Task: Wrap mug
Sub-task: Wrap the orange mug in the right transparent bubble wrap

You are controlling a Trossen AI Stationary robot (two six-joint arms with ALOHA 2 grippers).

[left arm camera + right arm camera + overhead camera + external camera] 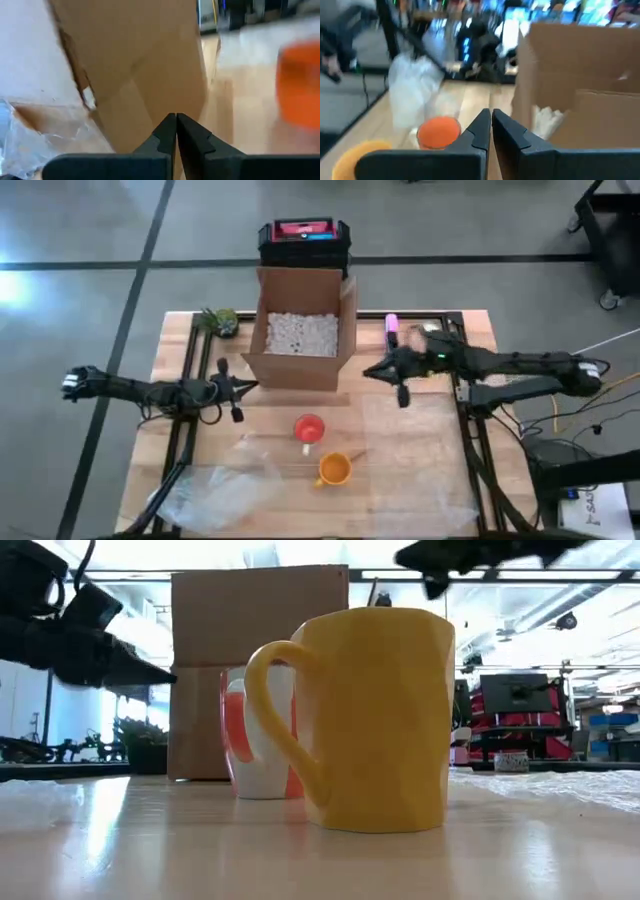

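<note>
- While neither arm holds anything, wrapping looks not yet begun: the left end effector (238, 387), fingers together, hangs beside the cardboard box (300, 330).
- Crumpled plastic wrap (215, 485) lies near the bench's (420, 470) front-left corner.
- Upright near the front edge, long axis vertical, the yellow mug (334, 468) points its handle leftward, just in front of the orange-and-white mug (309, 428).
- Next, one arm probably must grasp wrap.
- Past the box's right side hovers the right end effector (398, 370), fingers together.

2 mugs sit upright near the table's front middle: a yellow mug (334, 468) with its handle (275, 710) showing in the low view, and an orange-and-white mug (309, 427) just behind it, close but apart. Crumpled clear wrap (215, 485) lies flat off to the left.
</note>
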